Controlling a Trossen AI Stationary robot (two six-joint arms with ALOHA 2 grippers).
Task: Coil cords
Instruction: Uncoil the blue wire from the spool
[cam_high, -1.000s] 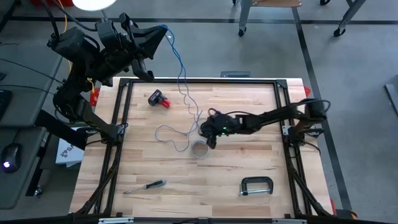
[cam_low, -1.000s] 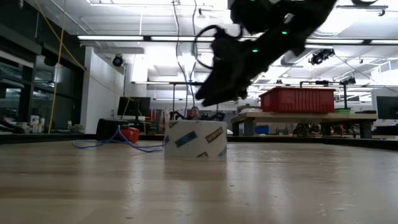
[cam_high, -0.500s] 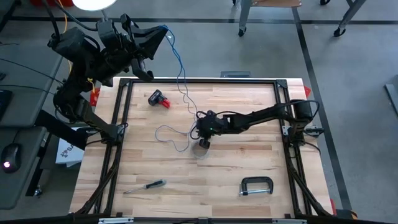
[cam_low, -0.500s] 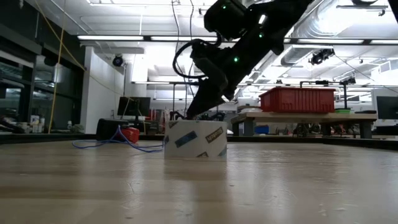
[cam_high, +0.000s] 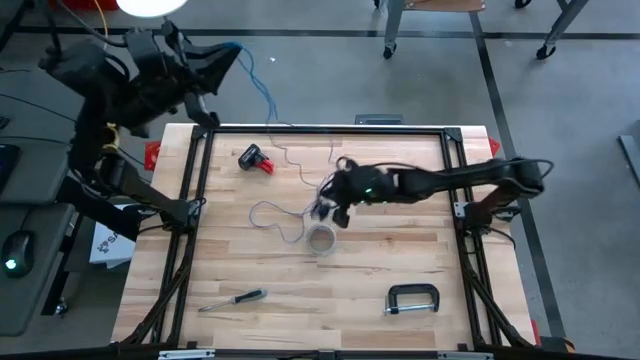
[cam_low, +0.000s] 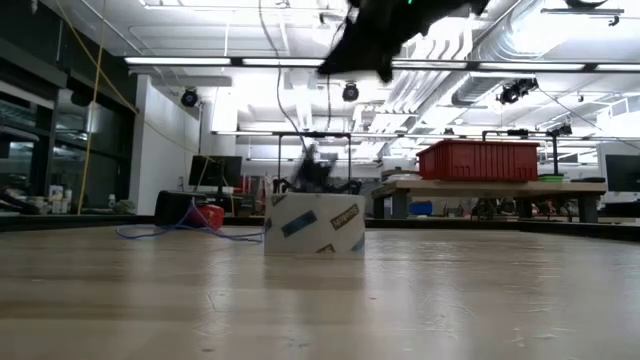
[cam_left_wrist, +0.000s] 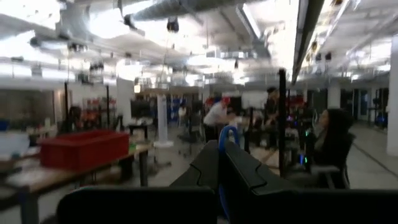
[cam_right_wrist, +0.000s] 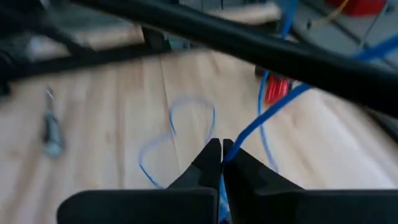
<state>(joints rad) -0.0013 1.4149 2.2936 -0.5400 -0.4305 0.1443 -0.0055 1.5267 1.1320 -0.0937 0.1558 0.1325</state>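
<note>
A thin blue cord (cam_high: 262, 92) runs from my left gripper (cam_high: 232, 50), raised beyond the table's far left corner, down to the table and across to my right gripper (cam_high: 331, 209). The right gripper hovers above the table's middle, just beyond a roll of tape (cam_high: 321, 240). Both grippers are shut on the cord. The cord's remaining length lies in loose loops (cam_high: 272, 216) on the wood, left of the tape roll. In the low view my right gripper (cam_low: 350, 55) is a dark blur high above the roll (cam_low: 314, 222). My left gripper pinches the blue cord between its two fingers; a small bend of cord (cam_left_wrist: 226, 133) sticks out past the fingertips. The fingers point roughly level, high above the floor beside the table, and the cord hangs down from them. My right gripper pinches the cord (cam_right_wrist: 247, 134) between its two fingertips, slanting down from the table's right side. The cord leaves the fingers toward the far side, lifted clear of the wood there; the loops (cam_right_wrist: 180, 134) stay on the table.
On the table also lie a red and black tool (cam_high: 256, 158) at the far left, a screwdriver (cam_high: 232, 298) near the front left and a metal clamp (cam_high: 413, 298) near the front right. A black frame (cam_high: 325, 129) rims the table.
My right gripper dipped to the cord beside the tape roll, took hold of it and rose, lifting that stretch off the wood. My left gripper has swung toward the left with its cord end. The loops on the table have stayed.
</note>
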